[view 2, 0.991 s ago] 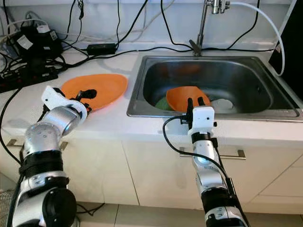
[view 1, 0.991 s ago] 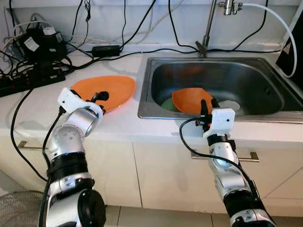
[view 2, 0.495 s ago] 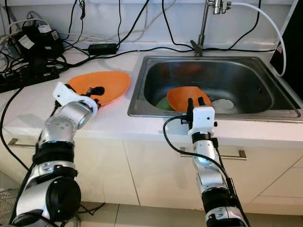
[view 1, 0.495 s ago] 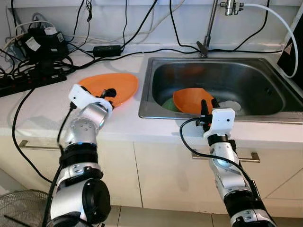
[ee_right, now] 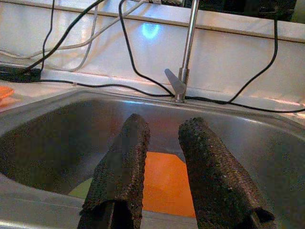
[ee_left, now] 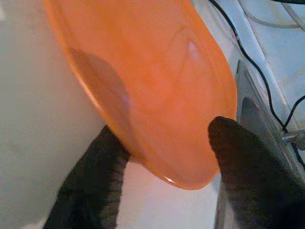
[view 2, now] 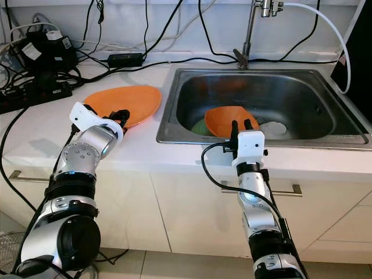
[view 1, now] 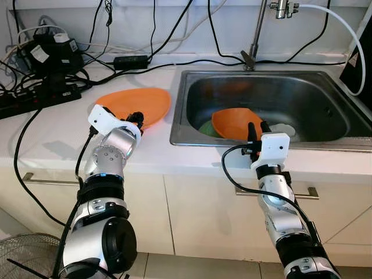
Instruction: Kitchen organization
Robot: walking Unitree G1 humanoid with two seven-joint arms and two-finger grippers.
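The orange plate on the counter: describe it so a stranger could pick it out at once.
Start at the steel sink and look to its left on the white counter. The orange plate lies there, with the left gripper at its near edge. Unlike the orange dish in the sink, it sits outside the basin, near the black cables.

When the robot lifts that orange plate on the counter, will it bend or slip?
Probably stiff: the orange plate keeps its smooth curved shape between the left gripper fingers. It looks glossy, so it might slip in a rim grip. It seems thin and likely light, maybe plastic, so it should lift easily.
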